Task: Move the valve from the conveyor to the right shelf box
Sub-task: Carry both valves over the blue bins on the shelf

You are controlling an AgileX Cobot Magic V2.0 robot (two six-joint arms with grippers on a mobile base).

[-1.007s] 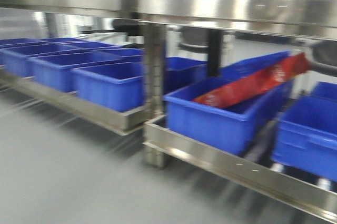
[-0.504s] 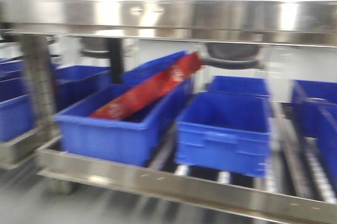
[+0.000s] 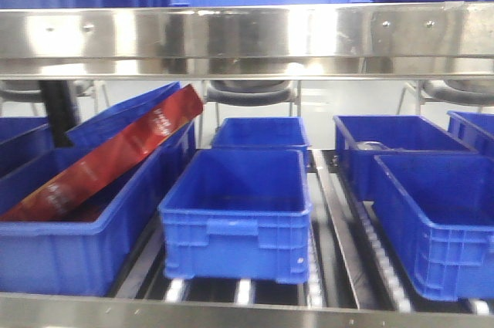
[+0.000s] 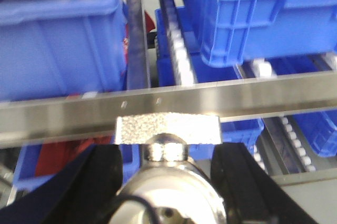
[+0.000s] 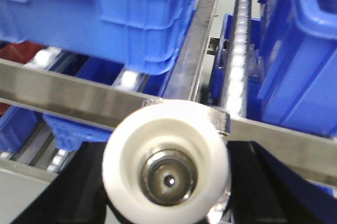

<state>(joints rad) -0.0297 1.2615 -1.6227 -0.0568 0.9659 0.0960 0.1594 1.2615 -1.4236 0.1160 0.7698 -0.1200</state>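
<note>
Left tool (image 4: 167, 156) grips the valve (image 4: 168, 182); right tool (image 5: 169, 184) grips a white-rimmed fitting (image 5: 126, 145).
Right shelf (image 4: 247, 93) ahead; release into a blue box (image 3: 231, 228) remains.

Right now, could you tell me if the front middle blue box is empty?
Seemingly empty: the front middle blue box shows only bare blue inside.

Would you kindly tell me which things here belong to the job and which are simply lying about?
Job: valve in left gripper; steel shelf; blue boxes.
Lying about: red packet; chairs; white-rimmed part in right gripper, purpose unclear.
</note>
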